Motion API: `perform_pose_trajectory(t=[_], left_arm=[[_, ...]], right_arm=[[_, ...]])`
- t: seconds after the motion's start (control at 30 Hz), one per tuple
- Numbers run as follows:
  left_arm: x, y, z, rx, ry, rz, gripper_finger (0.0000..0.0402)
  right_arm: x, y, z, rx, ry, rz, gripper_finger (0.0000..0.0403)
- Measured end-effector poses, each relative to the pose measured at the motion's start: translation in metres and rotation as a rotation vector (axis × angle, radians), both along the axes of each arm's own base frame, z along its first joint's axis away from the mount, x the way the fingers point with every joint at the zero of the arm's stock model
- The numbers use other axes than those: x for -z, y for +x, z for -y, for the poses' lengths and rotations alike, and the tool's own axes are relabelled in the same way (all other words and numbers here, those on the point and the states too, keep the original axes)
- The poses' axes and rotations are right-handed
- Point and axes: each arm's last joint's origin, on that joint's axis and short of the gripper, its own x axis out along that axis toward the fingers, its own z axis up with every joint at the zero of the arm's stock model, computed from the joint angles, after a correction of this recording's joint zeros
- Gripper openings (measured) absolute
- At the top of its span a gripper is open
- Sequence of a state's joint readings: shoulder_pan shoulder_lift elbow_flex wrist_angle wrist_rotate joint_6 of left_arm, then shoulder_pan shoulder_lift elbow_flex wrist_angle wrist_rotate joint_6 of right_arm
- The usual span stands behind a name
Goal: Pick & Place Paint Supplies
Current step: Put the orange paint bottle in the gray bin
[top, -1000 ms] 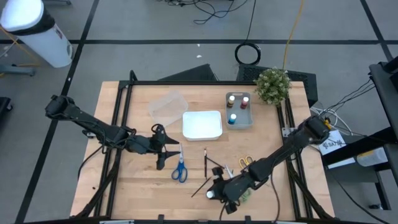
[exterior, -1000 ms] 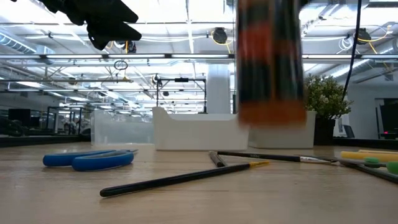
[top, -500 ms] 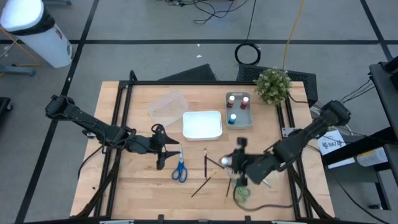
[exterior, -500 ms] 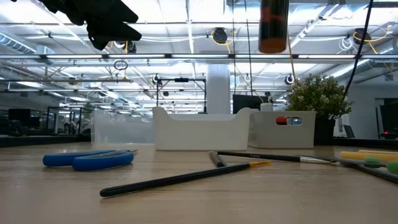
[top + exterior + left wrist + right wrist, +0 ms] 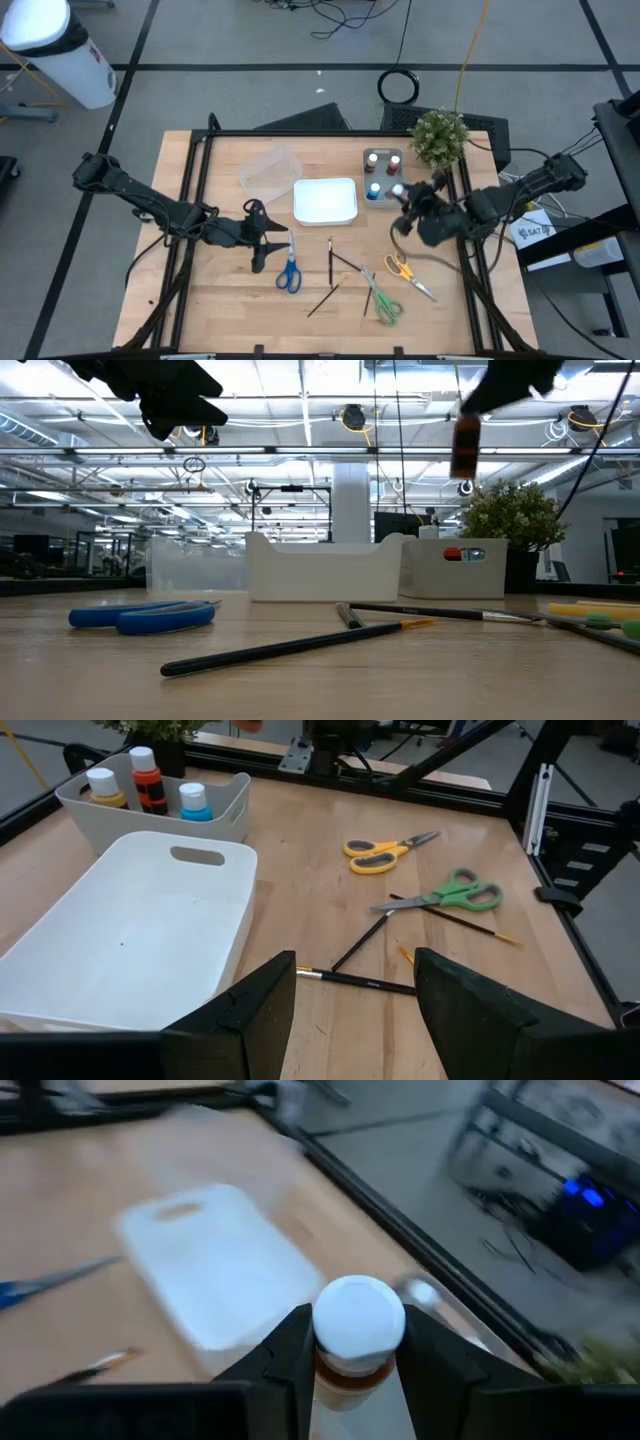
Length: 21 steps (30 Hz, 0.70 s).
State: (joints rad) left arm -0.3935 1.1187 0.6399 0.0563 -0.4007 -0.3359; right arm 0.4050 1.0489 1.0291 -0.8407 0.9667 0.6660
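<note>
The small grey tray (image 5: 386, 196) holds three paint pots (image 5: 148, 782). The right hand (image 5: 402, 193), above it, grips a white-capped pot (image 5: 358, 1323). The left hand (image 5: 262, 243) hangs released; the white tray (image 5: 120, 935) is empty.

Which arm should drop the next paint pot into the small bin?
Right. The right gripper is shut on the white-capped paint pot, beside the small bin. The left gripper hangs open and empty near the blue scissors.

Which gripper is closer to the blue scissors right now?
Left. The left gripper hovers open just beside the blue scissors; the right gripper holds a paint pot by the small grey bin, far across the table.
</note>
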Motion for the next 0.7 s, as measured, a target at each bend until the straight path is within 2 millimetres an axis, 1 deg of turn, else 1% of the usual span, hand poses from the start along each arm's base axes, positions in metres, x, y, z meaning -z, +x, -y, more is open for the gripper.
perform_pose_trajectory(t=[0.13,0.27,0.43,0.53,0.7], left_arm=[[0.0,0.0,-0.001,-0.026,0.011,0.004,0.0214],[0.0,0.0,-0.002,-0.059,0.025,0.01,0.0214],[0.0,0.0,-0.002,-0.066,0.027,0.011,0.0214],[0.0,0.0,-0.002,-0.066,0.027,0.011,0.0214],[0.0,0.0,-0.002,-0.066,0.027,0.011,0.0214]], right_arm=[[0.023,-0.016,0.03,0.116,0.056,0.005,0.0103],[0.049,-0.019,0.048,0.112,0.119,0.015,0.0103],[0.08,-0.012,0.062,0.053,0.17,0.059,0.0103],[0.094,-0.012,0.068,0.075,0.183,0.046,0.0103],[0.102,-0.013,0.073,0.111,0.19,0.021,0.0103]])
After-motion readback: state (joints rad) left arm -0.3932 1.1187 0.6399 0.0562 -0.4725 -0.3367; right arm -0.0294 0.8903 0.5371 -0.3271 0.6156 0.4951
